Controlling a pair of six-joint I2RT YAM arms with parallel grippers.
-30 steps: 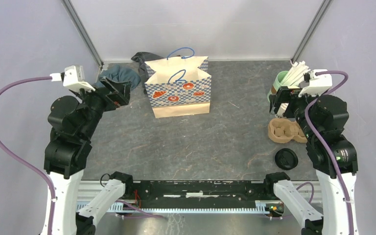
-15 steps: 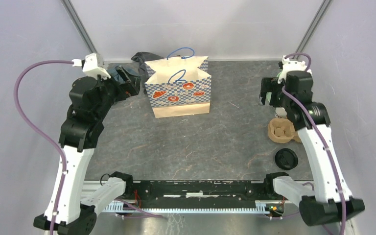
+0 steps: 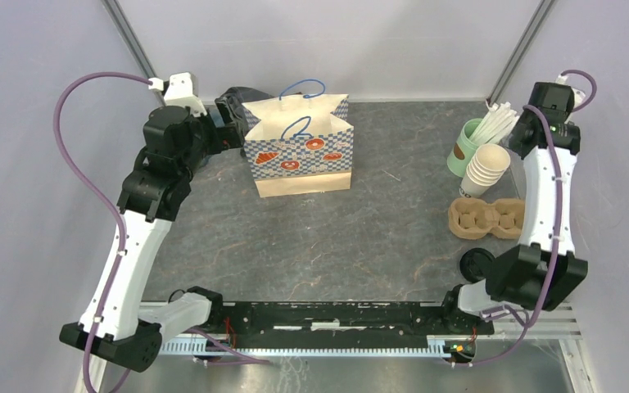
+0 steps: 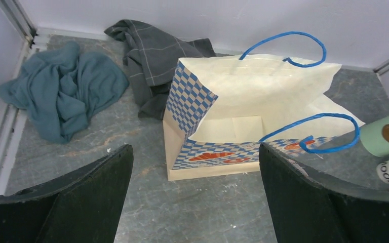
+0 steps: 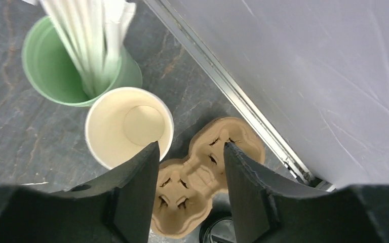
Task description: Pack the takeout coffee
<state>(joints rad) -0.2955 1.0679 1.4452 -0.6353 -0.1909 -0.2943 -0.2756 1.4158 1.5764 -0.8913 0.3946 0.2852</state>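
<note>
My right gripper hangs high, fingers partly spread and pinching nothing. It looks down at a slant, so I can choose a target. The carrier sits right below the gap, the cup stack is beside it and the straw cup is beyond that. I see no lidded coffee anywhere. Only a loose black lid lies on the desk, nearer my base than the carrier. My left gripper is spread wide and empty, facing the bag. The bag's mouth gapes just ahead of it, probably so I can steady the bag for loading.
</note>
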